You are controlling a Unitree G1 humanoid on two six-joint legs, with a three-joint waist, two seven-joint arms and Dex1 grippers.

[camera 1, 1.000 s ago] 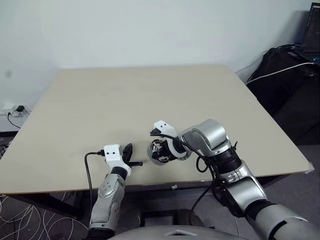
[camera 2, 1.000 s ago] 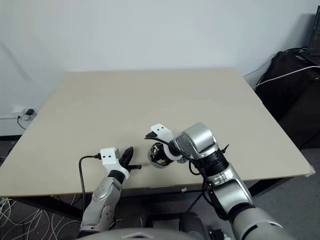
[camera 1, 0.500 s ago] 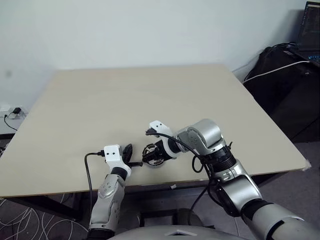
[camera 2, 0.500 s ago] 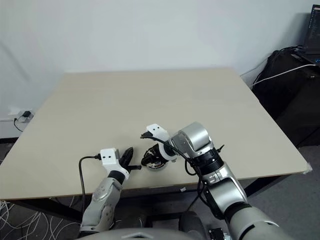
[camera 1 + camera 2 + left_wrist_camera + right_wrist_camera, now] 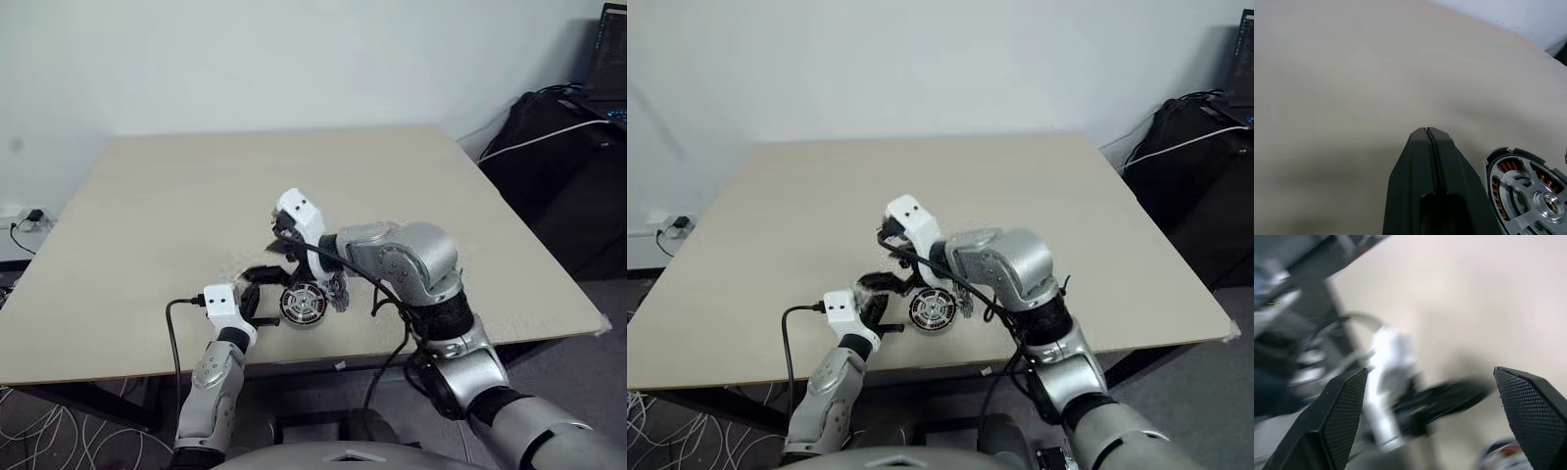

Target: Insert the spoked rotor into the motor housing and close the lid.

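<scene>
The motor housing [image 5: 303, 305] lies on the counter [image 5: 196, 206] near its six o'clock edge, with the spoked rotor [image 5: 1530, 196] seated in it. The left gripper [image 5: 257, 305] sits just beside the housing at its nine o'clock, low over the counter. The right gripper [image 5: 265, 276] hangs above the counter at about eleven o'clock from the housing, over the left gripper, apart from the housing.

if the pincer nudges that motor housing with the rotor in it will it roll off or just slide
Probably slide: the motor housing lies flat on the table, so rolling seems unlikely. It looks like metal packed with copper windings, so likely heavy for its size and stiff. The smooth rim may be slippery for the open right pincer.
</scene>
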